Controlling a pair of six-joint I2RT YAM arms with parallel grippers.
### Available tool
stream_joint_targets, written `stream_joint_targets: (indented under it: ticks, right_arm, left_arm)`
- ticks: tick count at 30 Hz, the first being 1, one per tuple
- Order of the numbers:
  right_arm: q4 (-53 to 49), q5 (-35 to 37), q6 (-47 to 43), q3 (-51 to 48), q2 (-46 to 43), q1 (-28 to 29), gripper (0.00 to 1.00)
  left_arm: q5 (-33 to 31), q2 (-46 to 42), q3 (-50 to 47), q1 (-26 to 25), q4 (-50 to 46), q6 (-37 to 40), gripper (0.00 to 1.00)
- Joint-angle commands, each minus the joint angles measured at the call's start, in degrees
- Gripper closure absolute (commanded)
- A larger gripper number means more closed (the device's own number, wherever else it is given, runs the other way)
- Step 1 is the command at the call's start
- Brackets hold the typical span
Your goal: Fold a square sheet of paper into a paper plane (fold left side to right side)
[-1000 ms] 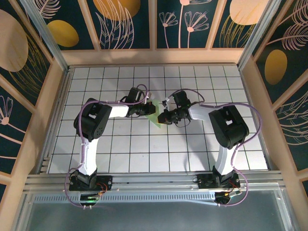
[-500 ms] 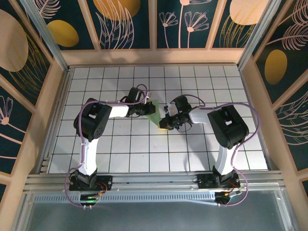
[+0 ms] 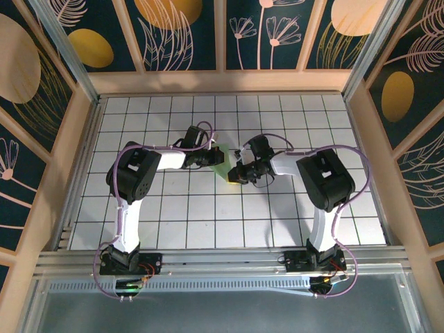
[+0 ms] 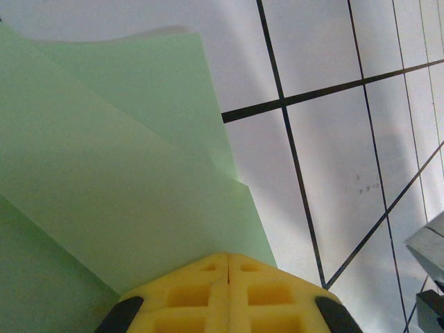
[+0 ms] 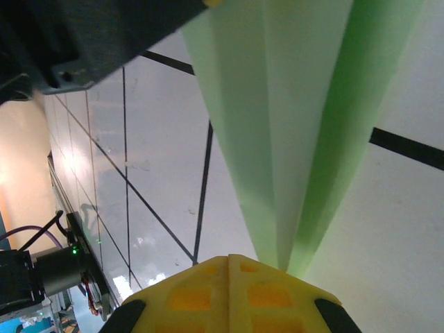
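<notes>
From above, the creased pale-green paper plane lies mid-worktop, between the left gripper and the right gripper.

Left wrist: yellow fingers pressed together, with the tips on the plane's layered folds.

Right wrist: fingers likewise pressed together, at the plane's narrow end.

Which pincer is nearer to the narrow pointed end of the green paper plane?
Right. The right pincer is shut right at the narrow end of the paper plane, whose folds converge into its pads. The left pincer sits at the wider end, away from the point.

matt paper plane, glossy tiled table
</notes>
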Motion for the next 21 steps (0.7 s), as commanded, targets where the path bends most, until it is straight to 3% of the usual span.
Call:
stream_joint_targets:
  ticks: [1,21]
  right_arm:
    - [-0.5,0.5,-0.2,-0.2,1.2,0.1,1.0]
    - [-6.6,3.7,-1.7,-2.8,2.3,1.4,1.0]
  left_arm:
    - [-4.0,1.5,-1.3,0.4,-3.4,1.5,0.99]
    - [-4.3,1.1,-1.5,0.4,-3.2,1.2,0.99]
